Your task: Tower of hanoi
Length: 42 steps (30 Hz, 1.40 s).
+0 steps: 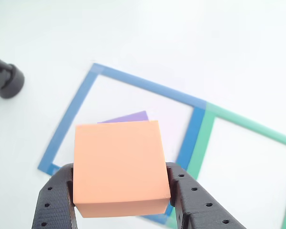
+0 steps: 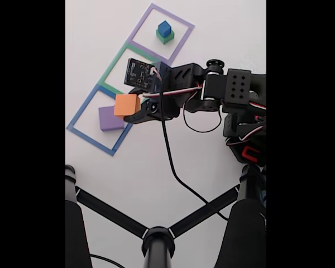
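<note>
My gripper (image 1: 120, 183) is shut on the orange block (image 1: 118, 167), which hangs above the table. Just behind and below it a corner of the flat purple block (image 1: 128, 117) peeks out, lying inside the blue taped square (image 1: 81, 102). In the fixed view the gripper (image 2: 129, 107) holds the orange block (image 2: 126, 105) up beside and partly over the purple block (image 2: 110, 119). The blue cube (image 2: 164, 28) sits on the green cube (image 2: 165, 37) inside the purple taped square (image 2: 161, 33).
A green taped square (image 2: 126, 68) lies between the blue taped square (image 2: 99, 119) and the purple one; its edge (image 1: 238, 121) shows at right. A black stand's legs (image 2: 156, 234) spread at the bottom. A dark post (image 1: 5, 78) stands far left.
</note>
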Available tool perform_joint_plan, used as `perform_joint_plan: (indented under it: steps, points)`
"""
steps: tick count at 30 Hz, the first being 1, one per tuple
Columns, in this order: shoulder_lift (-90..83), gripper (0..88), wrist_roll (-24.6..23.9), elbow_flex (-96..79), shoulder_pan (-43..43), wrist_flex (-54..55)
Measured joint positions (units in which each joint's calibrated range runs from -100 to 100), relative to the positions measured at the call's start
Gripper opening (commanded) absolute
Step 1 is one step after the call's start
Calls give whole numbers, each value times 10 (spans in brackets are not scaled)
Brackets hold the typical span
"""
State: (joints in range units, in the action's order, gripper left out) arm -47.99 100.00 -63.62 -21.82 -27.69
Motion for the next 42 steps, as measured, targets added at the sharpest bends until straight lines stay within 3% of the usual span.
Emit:
perform_joint_plan:
  steps: [9, 17, 27, 42]
  points:
    - [147, 93, -4, -108, -2, 316]
    - [260, 93, -4, -115, -3, 467]
    - [352, 93, -4, -115, -3, 559]
    - [436, 94, -4, -86, -9, 612]
